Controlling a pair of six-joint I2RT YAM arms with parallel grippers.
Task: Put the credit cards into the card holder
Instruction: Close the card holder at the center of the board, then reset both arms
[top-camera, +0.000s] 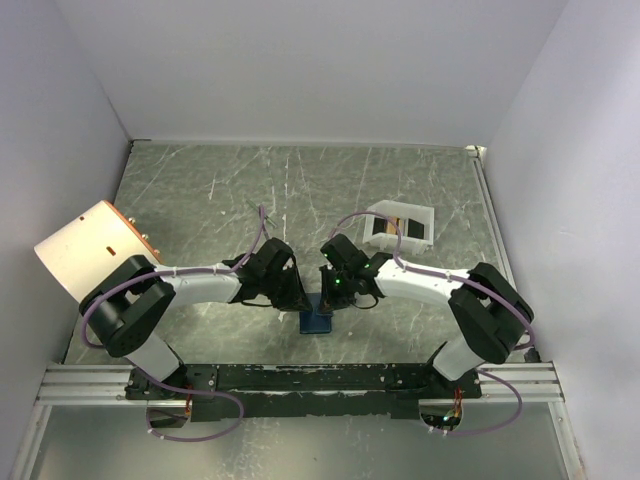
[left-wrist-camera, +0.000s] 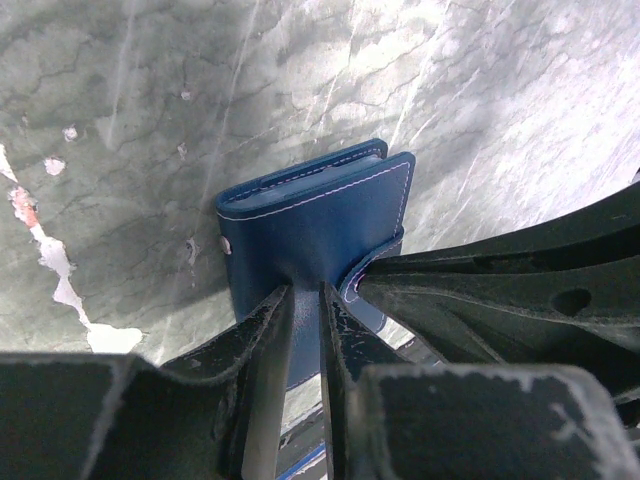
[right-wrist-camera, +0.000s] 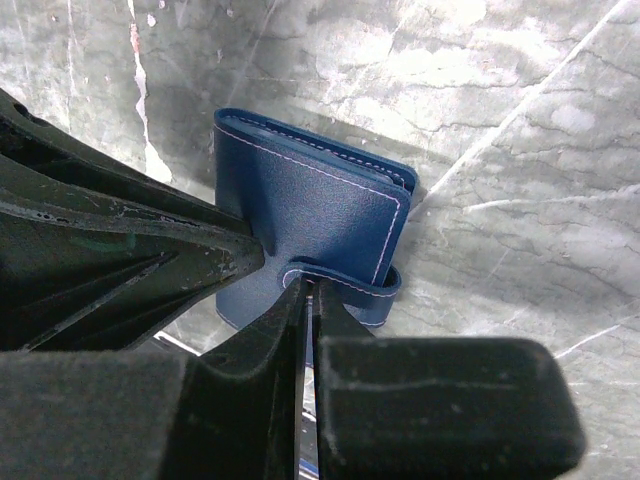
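1. Centrally, at 6 o'clock on the bench (top-camera: 250, 190), the left pincer (left-wrist-camera: 305, 298) presses down on the folded card holder (left-wrist-camera: 310, 210).
2. Right pincer (right-wrist-camera: 310, 287) pinches its snap tab (right-wrist-camera: 352, 287).
3. Credit cards (top-camera: 397, 230) lie toward 1 o'clock, nearer right arm.

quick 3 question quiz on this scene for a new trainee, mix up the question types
1. True or false: the card holder is folded, not spread open.
2. What do the right gripper's jaws pinch? A) the snap tab B) a loose card C) the tray rim
3. Fill in: the white tray lies on the ____ arm's side of the table.
Key: 1 true; 2 A; 3 right.
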